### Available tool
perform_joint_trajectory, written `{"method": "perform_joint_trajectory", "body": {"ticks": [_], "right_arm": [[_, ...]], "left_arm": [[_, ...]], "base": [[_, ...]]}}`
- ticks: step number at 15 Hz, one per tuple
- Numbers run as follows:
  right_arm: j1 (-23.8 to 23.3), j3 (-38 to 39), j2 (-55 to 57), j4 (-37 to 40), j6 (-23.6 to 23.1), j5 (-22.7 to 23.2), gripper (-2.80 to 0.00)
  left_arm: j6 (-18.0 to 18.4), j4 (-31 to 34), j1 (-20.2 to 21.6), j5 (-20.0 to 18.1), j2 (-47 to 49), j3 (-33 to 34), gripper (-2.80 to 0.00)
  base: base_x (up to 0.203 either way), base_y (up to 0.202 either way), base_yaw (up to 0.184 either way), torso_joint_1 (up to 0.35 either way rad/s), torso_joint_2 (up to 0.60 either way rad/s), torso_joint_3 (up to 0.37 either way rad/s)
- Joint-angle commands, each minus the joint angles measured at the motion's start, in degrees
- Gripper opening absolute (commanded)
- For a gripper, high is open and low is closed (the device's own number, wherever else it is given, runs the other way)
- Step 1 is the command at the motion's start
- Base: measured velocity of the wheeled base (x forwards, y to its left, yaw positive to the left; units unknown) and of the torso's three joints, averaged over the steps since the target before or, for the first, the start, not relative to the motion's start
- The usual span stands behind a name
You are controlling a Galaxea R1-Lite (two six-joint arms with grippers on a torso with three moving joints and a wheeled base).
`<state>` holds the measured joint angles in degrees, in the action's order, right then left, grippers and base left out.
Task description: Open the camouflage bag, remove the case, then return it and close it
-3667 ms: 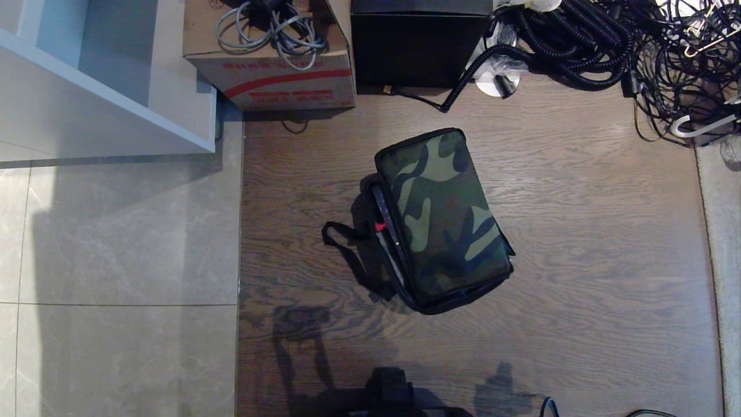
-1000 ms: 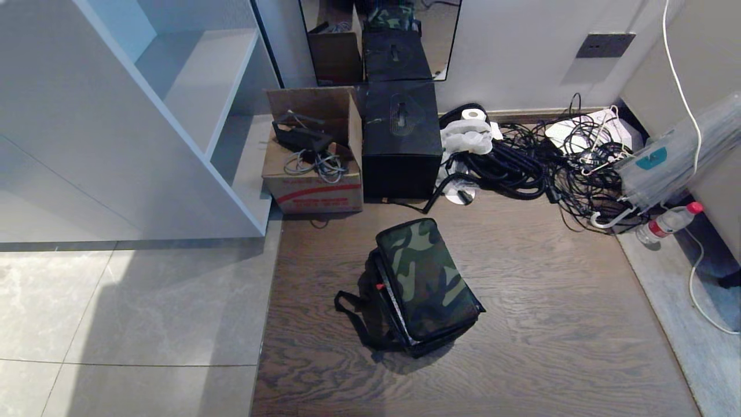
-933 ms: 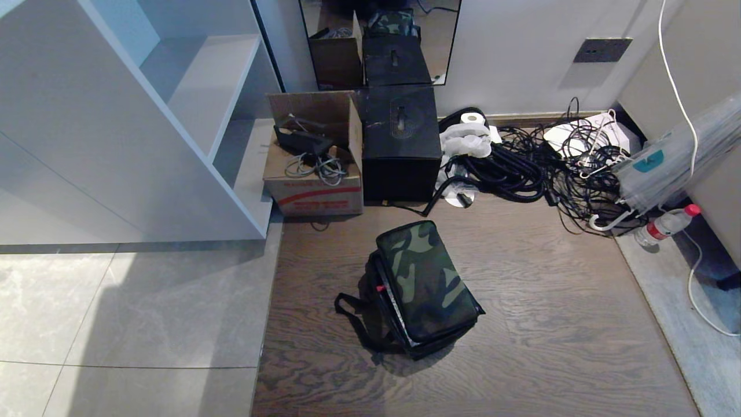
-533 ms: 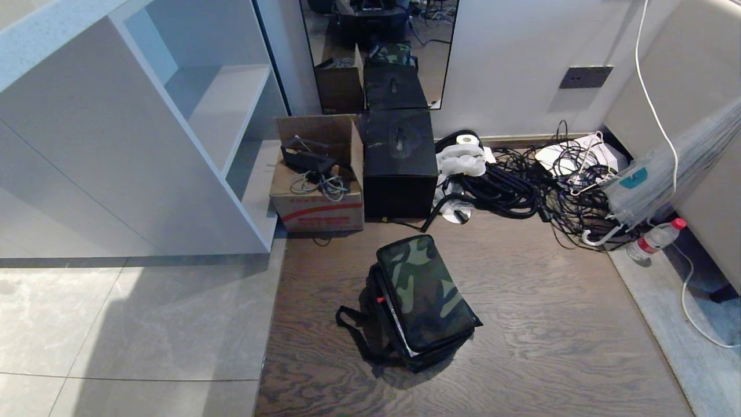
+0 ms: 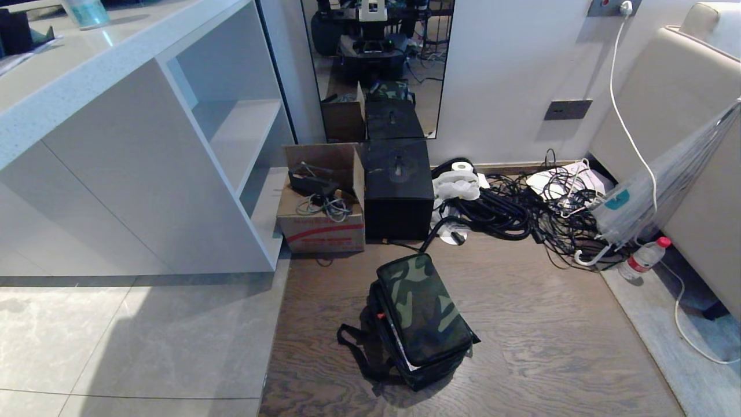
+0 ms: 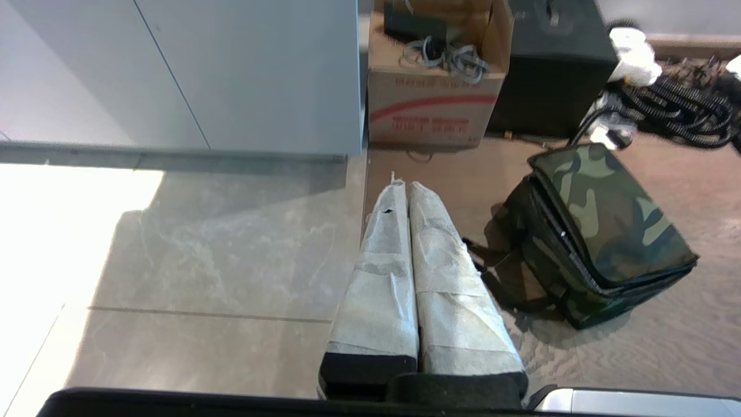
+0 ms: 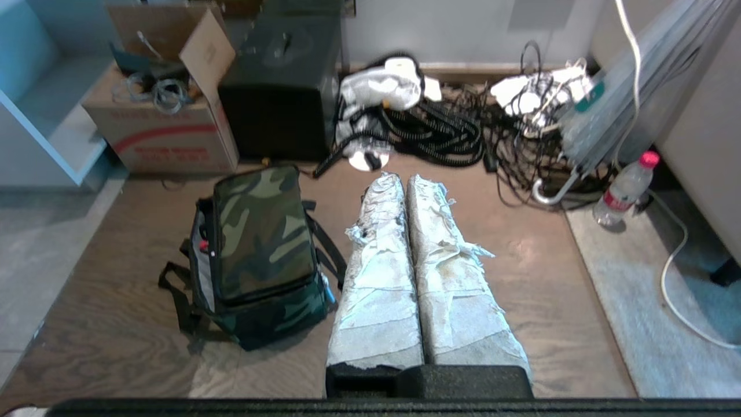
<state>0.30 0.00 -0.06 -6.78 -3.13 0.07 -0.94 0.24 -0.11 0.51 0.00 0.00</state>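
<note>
Between both fingers, nothing.

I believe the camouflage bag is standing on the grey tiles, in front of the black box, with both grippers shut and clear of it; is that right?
Not quite: the camouflage bag stands on the dark wooden floor, not on the grey tiles, as the head view shows. The rest holds: it is in front of the black box, and the left gripper and right gripper are shut and clear of it.
</note>
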Motion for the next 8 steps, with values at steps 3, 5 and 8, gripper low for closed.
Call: {"method": "perform_joint_trajectory", "body": {"ticks": [3,5,8], "right_arm": [[0.0,2.3,0.1,-0.1,0.0,0.0,-2.8],[0.0,2.3,0.1,-0.1,0.0,0.0,-2.8],[0.0,2.3,0.1,-0.1,0.0,0.0,-2.8]], "left_arm": [[0.0,0.0,0.0,0.0,0.0,0.0,-2.8],[0.0,0.0,0.0,0.0,0.0,0.0,-2.8],[0.0,0.0,0.0,0.0,0.0,0.0,-2.8]], "base": [[0.0,0.0,0.0,0.005,0.0,0.198],[0.0,0.0,0.0,-0.002,0.01,0.204],[0.0,0.0,0.0,0.004,0.0,0.209]]}}
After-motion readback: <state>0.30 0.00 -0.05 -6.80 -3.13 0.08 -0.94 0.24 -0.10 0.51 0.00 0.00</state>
